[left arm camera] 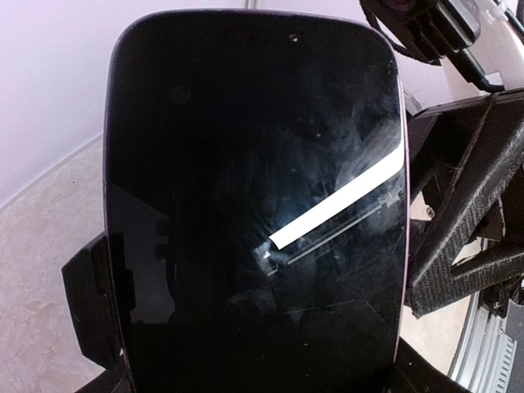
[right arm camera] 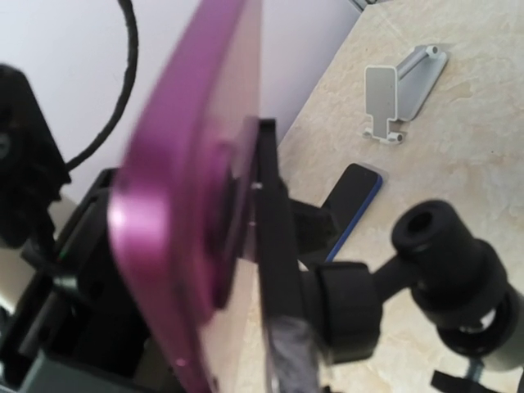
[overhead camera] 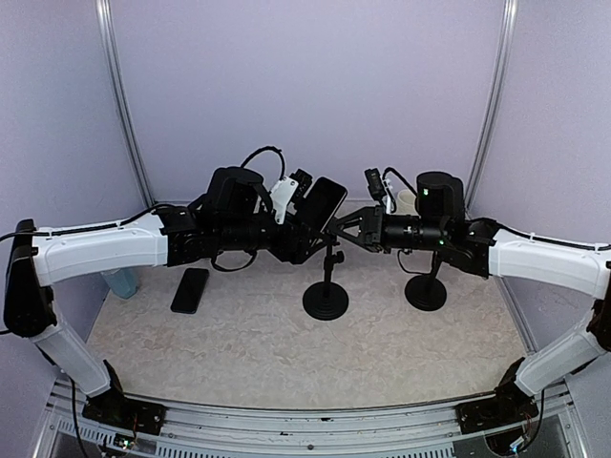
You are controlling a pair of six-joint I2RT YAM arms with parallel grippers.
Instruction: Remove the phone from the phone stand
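Above the middle of the pale marbled counter [overhead camera: 248, 353], a slim phone [overhead camera: 323, 202] with a glossy black glass face and a purple metallic back sits tilted in the clamp of a black phone stand [overhead camera: 326, 303] with a round weighted base. Seen close up, the glass is smeared and throws back a bright strip of light, and a purple rim runs round its rounded corners. It is a rigid slab, probably light. The glass is slick, though, and would crack or scratch if dropped. I'd judge the long side edges the right place to hold it, low down and clear of the screen.

The left tool [overhead camera: 307, 227] is at that spot. Its black finger [left arm camera: 88, 307] lies against the phone's lower left edge, but the opposite one is hidden, so I cannot tell whether it is clamped. The right tool [overhead camera: 348, 229] reaches in behind the phone toward the stand's head. Whether its fingers are together or apart there I cannot tell either. A second phone [overhead camera: 190, 290], dark, lies flat on the counter well apart.
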